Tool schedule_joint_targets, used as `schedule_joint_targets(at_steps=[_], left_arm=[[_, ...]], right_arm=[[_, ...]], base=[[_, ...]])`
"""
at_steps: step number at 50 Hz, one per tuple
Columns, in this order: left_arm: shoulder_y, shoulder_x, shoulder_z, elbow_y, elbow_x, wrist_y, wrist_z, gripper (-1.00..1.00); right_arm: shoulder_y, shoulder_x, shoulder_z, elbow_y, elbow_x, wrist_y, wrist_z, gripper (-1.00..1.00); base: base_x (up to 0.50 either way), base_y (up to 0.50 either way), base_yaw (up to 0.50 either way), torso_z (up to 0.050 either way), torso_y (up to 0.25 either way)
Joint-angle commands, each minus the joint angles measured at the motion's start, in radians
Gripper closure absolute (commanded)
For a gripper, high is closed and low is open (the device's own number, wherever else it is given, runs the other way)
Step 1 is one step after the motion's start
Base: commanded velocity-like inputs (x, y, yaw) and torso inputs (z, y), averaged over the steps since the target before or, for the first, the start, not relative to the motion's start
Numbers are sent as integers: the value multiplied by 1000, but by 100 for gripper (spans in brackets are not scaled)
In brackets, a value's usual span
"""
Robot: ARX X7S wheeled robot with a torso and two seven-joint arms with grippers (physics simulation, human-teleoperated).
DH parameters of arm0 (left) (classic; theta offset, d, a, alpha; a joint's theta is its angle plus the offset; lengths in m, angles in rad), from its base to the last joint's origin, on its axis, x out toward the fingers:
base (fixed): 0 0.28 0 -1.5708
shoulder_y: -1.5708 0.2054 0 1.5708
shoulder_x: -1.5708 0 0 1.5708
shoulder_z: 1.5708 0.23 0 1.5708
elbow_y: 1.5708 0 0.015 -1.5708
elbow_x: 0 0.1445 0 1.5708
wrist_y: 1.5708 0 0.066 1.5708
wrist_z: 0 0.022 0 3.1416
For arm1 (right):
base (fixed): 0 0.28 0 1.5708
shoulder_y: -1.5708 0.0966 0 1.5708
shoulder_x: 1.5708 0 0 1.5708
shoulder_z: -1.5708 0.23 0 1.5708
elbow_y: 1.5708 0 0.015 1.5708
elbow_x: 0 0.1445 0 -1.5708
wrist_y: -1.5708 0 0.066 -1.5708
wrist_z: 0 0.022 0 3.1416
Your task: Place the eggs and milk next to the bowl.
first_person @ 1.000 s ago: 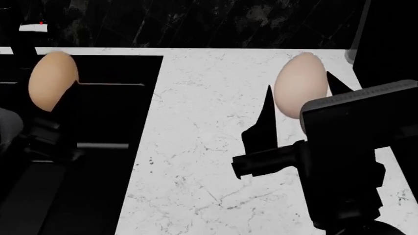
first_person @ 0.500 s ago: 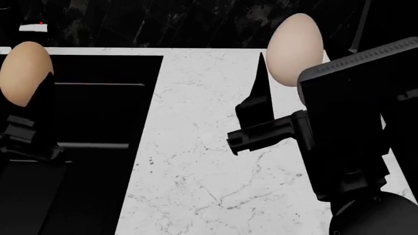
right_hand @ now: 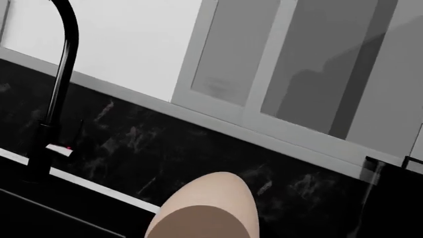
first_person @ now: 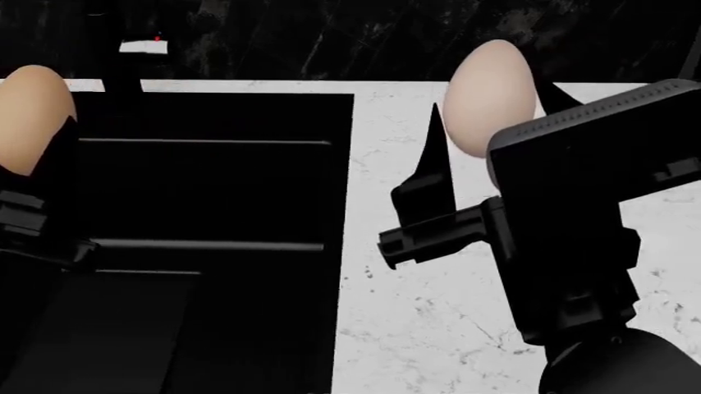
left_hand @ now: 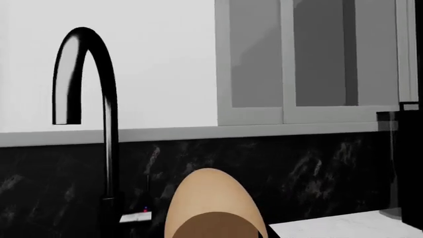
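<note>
Left gripper (first_person: 38, 131) jaws clamp the tan-brown egg (first_person: 33, 115), held up over the black sink (first_person: 208, 189). Right gripper (first_person: 493, 123) jaws grip the paler egg (first_person: 491, 86) above the white marble bench (first_person: 438, 328), near the dark backsplash (first_person: 328, 41). Black tap (left_hand: 99, 99) ahead of the left wrist cam.

Two eggs (one tan (first_person: 33, 119), one paler (first_person: 491, 86)), one faucet (left_hand: 89, 114).
</note>
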Motion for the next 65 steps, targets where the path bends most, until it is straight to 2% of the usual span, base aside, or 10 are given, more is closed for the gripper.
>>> schedule_joint_targets(at_steps=[1, 55, 65], left_arm=[[6, 19, -32, 1, -13, 0, 12, 100], [6, 12, -26, -35, -3, 27, 14, 100], [2, 15, -17, -49, 4, 33, 18, 100]], right_arm=[[-5, -16, 23, -9, -45, 13, -35, 100], [-28, -20, 37, 2, -23, 22, 0, 100], [-48, -19, 36, 12, -35, -17, -18, 100]], base=[[0, 500, 0, 0, 0], [0, 500, 0, 0, 0], [0, 500, 0, 0, 0]])
